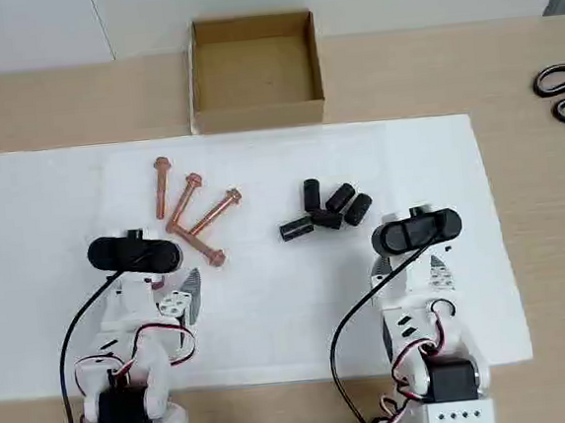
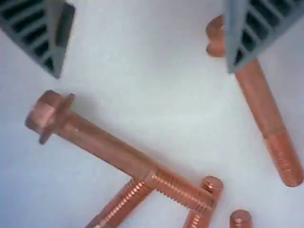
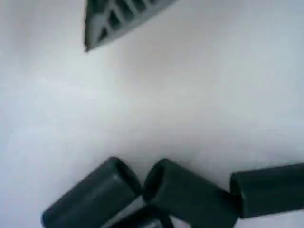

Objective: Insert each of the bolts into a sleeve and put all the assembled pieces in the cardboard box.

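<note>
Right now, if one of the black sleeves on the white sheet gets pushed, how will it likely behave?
The black sleeves are short cylinders lying on their sides, so one would probably roll if pushed. They lie bunched and touching, so a nudge likely shifts its neighbours too. They look smooth and rigid, so may slip when gripped.

Five bolts (image 1: 213, 213); five sleeves (image 1: 339, 199); one cardboard box (image 1: 192, 76); one pair of scissors (image 1: 561, 93)

left end effector (image 2: 145, 70): jaws wide apart (hovering low) | right arm (image 1: 416, 304): low, aimed forward
</note>
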